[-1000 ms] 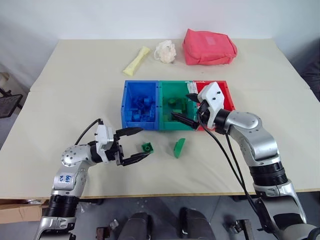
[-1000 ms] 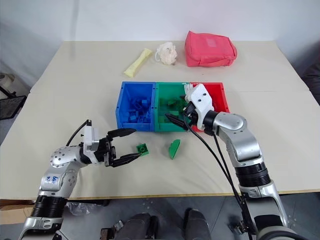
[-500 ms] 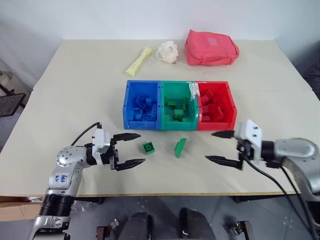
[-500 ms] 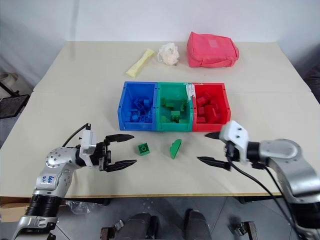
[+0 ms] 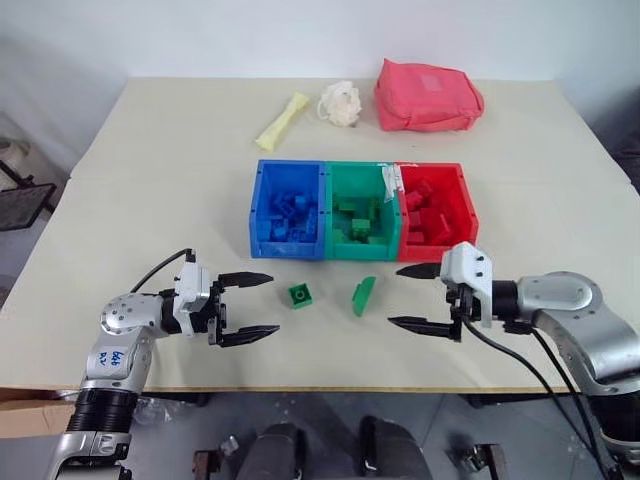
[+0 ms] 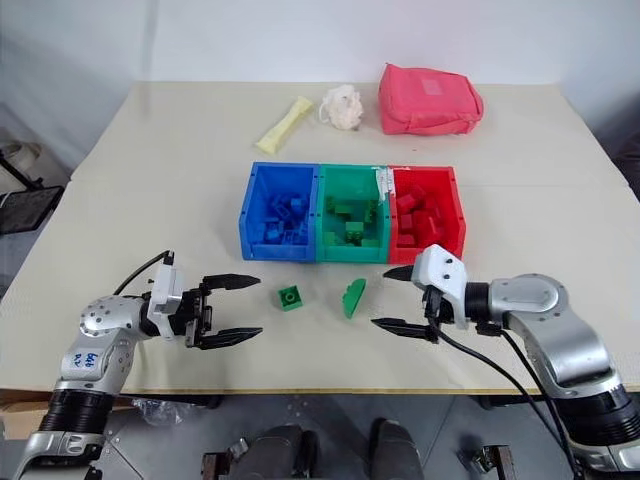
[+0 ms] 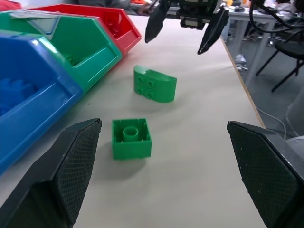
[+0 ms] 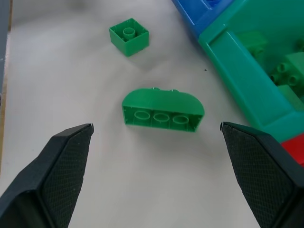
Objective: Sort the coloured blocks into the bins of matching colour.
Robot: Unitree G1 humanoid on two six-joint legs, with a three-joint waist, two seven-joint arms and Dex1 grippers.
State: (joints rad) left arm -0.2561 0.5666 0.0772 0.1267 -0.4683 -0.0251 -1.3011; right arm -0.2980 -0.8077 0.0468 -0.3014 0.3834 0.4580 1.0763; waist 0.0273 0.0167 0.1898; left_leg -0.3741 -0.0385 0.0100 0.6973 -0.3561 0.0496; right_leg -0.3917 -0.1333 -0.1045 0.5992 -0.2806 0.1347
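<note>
Both your left hand (image 5: 248,306) and right hand (image 5: 414,296) are released, flanking two green blocks (image 5: 298,295) on the counter (image 5: 150,200).

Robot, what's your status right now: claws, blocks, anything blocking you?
Left claw and right claw open, empty. Small green block and green wedge on the table, short of the green bin. Nothing in the way.

Head pair overhead; wrist views low, facing, sharing green blocks (image 7: 131,138).
</note>
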